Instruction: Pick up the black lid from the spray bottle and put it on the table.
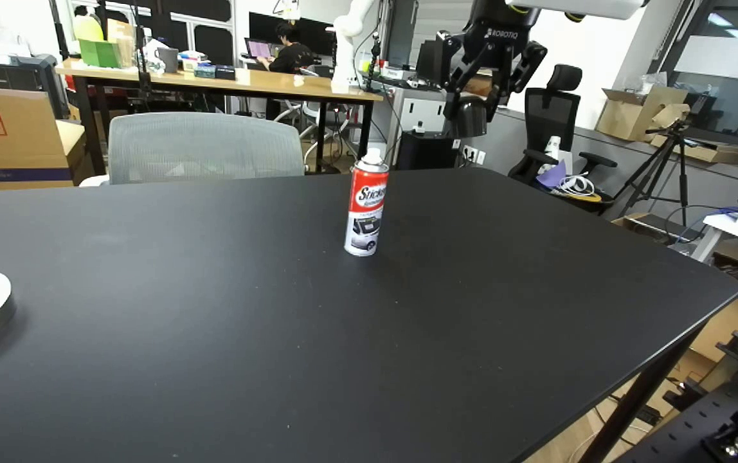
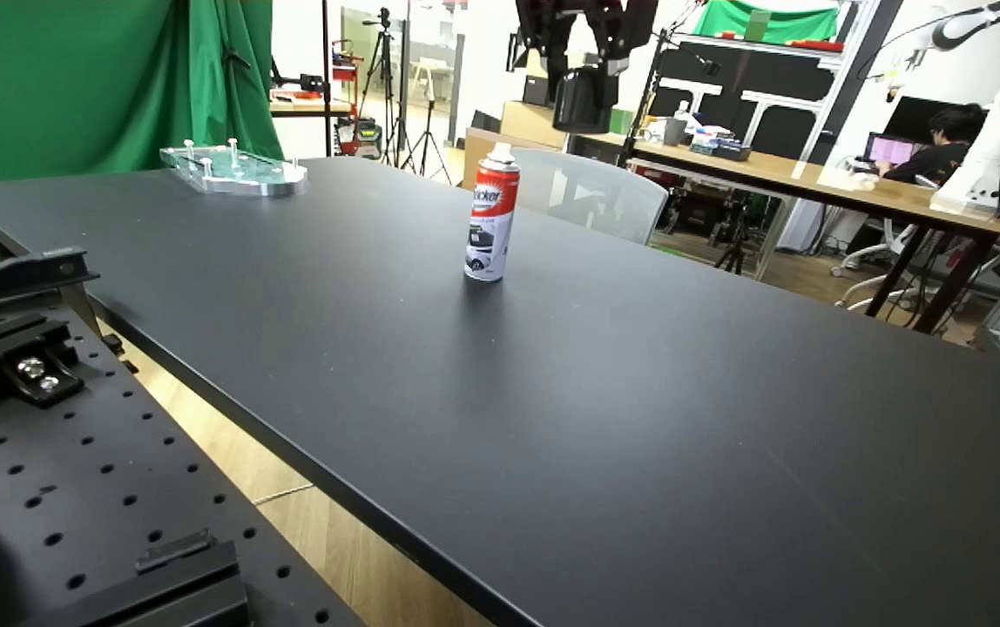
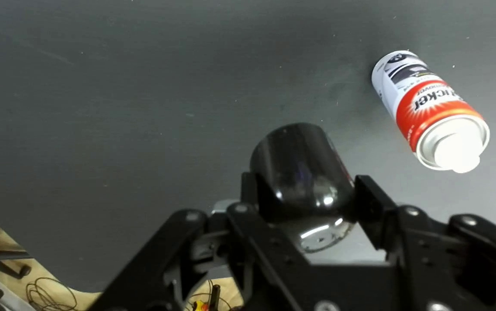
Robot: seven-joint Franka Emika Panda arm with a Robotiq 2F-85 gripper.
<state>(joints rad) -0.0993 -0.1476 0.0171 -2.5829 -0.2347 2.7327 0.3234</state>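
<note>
1. In an exterior view, the black lid is gripped by the tool.
2. In an exterior view, it is held apart from the spray bottle.
3. In the wrist view, it is pinched between the fingers.

Black pincer, pointing down, fingers clamped; white arm above, partly cropped

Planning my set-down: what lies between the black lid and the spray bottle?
In the wrist view, only bare table shows between the held black lid and the spray bottle.
</note>
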